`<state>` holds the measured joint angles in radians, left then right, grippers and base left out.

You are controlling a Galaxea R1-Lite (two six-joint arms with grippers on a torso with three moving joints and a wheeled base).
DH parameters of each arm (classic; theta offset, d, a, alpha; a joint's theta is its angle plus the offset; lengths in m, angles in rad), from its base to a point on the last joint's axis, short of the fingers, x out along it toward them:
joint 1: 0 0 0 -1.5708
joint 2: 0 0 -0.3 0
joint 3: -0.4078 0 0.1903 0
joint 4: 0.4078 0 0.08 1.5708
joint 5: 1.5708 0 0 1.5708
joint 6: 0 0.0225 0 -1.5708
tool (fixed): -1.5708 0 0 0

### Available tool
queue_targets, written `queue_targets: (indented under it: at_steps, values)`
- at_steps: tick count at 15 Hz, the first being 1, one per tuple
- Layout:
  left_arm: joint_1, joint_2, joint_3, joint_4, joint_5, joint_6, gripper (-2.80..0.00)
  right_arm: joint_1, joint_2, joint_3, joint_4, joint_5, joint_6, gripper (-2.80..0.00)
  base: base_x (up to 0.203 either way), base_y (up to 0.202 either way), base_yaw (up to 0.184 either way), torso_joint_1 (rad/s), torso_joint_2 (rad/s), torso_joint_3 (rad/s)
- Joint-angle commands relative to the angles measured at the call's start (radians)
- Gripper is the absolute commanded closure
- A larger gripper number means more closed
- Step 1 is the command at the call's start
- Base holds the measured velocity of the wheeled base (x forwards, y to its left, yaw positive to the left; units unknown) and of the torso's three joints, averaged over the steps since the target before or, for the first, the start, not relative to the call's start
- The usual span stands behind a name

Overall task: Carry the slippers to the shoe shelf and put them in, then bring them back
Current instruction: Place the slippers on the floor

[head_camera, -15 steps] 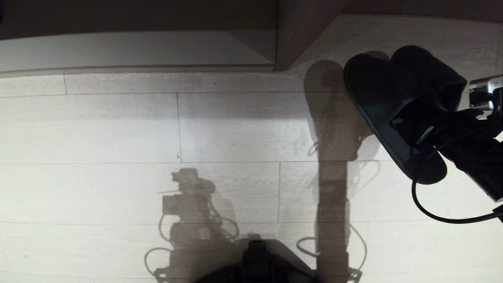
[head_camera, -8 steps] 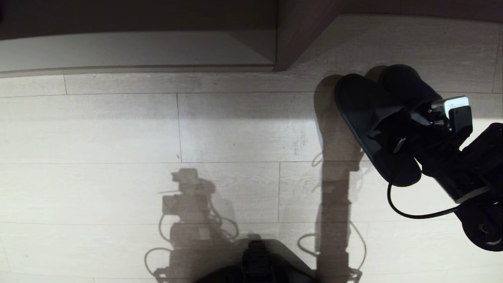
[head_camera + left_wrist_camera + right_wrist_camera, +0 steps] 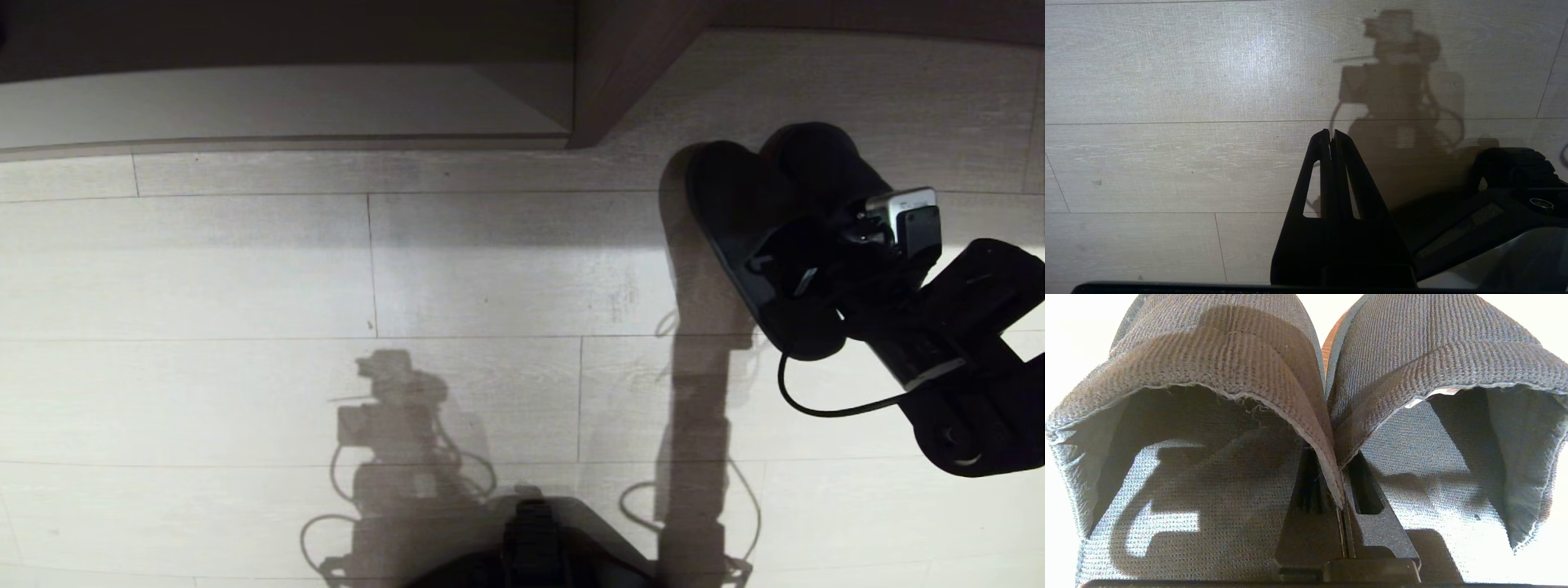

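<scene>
- Right now my right gripper (image 3: 804, 273) has its fingers pinching the touching inner strap edges of the slippers (image 3: 763, 220), low over the floor (image 3: 245, 269) on the right.
- Judging by that, I'd set both soles flat before releasing, toes toward the shoe shelf (image 3: 620, 73) at the far side.
- I'd lower slowly; the pinched straps could slip.
- My left gripper (image 3: 1331, 143) hangs parked, fingers pressed together.

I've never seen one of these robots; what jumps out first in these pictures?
The right claw, at the right of the head view, is shut on the slippers, pinching the inner edges of both straps together, off to the right of the shoe shelf's end. The robot's long shadow lies across the pale floor.
</scene>
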<state>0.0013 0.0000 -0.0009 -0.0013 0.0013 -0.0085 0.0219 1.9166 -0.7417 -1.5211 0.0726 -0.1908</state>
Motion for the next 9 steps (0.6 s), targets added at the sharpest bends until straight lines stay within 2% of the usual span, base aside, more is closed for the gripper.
queue_targets:
  at_steps: [1,5,9]
  values:
    - [0.0,0.0,0.0,0.0,0.0,-0.001,0.0,0.0,0.029,-0.028,-0.009,0.001,-0.001,0.0,0.0,0.0,0.0,0.0,0.0,0.0]
    - [0.0,0.0,-0.001,0.0,0.0,-0.001,0.0,-0.002,0.069,-0.092,-0.009,-0.004,-0.002,0.0,0.0,0.0,0.0,0.0,0.0,0.0]
    - [0.0,0.0,-0.001,0.0,0.0,-0.001,0.0,-0.004,0.08,-0.111,-0.009,-0.059,-0.002,0.0,0.0,0.0,0.0,0.0,0.0,0.0]
